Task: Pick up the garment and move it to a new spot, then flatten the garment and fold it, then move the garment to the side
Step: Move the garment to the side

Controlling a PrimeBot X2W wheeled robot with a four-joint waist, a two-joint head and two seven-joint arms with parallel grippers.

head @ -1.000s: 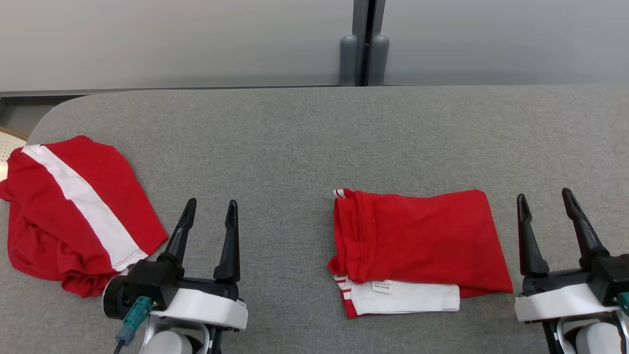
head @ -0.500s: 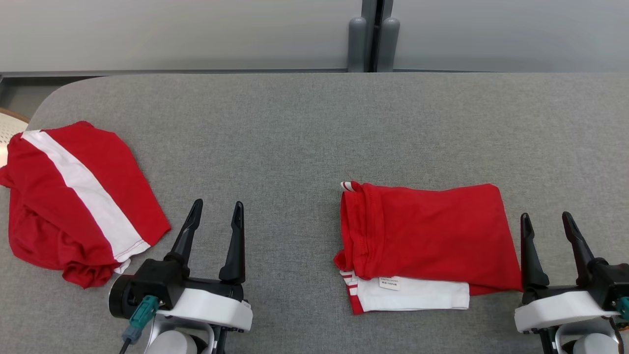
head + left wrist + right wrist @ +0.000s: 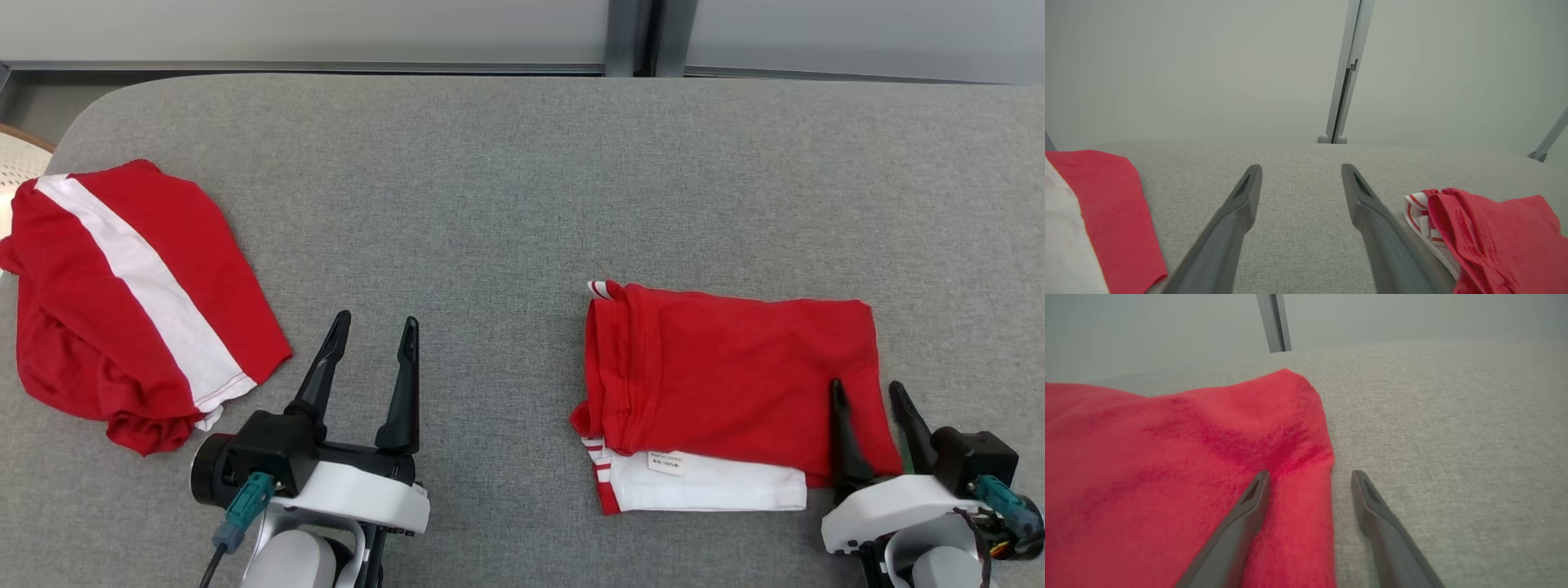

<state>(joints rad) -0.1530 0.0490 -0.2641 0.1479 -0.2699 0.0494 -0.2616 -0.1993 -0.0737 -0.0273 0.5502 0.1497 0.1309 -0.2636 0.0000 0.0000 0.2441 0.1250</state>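
Right tool (image 3: pixel 865 387) released, straddling the right edge of the garment (image 3: pixel 718 367), lower right of head frame.
One finger over red cloth, the other over bare table (image 3: pixel 506 180). Left tool (image 3: pixel 376 320) released, idle, lower centre-left. Other garment (image 3: pixel 122 278) far left. Fold looks done, so likely the move-aside step. Next: pinch all layers, shift without unfolding.

On table (image 3: pixel 490 204), folded garment (image 3: pixel 727 367) right, second garment (image 3: pixel 122 302) left

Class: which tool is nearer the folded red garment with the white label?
Right. The right tool straddles the folded garment's right edge, open; the left tool hangs over bare table, apart, on its left.
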